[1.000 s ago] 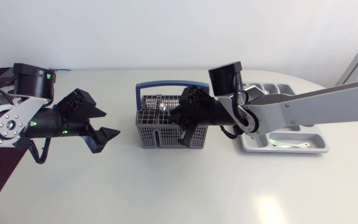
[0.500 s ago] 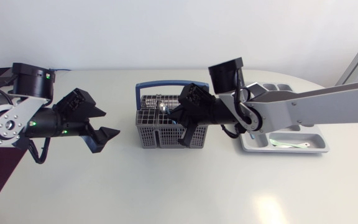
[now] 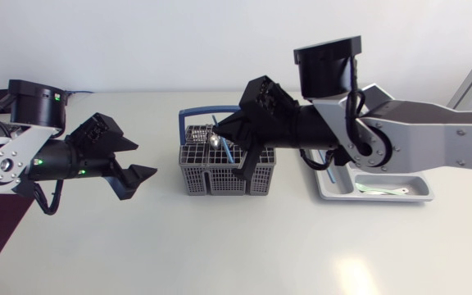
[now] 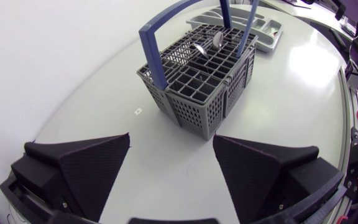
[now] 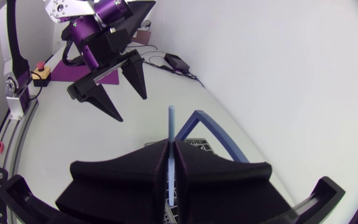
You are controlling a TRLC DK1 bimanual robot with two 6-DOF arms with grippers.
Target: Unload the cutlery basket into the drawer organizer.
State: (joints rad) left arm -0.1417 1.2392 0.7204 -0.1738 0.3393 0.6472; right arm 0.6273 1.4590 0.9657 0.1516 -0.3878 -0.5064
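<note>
— White table (image 3: 220,246) first: what sits on it?
— Grey drawer organizer (image 3: 423,187) at right, partly under the right arm (image 3: 416,143). Grey cutlery basket (image 3: 197,176), blue-handled, at centre.
— The grippers?
— Left gripper (image 3: 140,161), at left, spread wide and holding nothing. Right gripper (image 3: 238,152), over the basket, clamped on a pale blue utensil handle (image 5: 172,124).
— Smaller?
— A spoon (image 3: 215,141) in the basket.

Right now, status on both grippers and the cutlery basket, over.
Left gripper open, parked beside cutlery basket. Right gripper shut on blue-handled utensil, over the basket. Spoon in basket. No obstruction seen toward drawer organizer.
</note>
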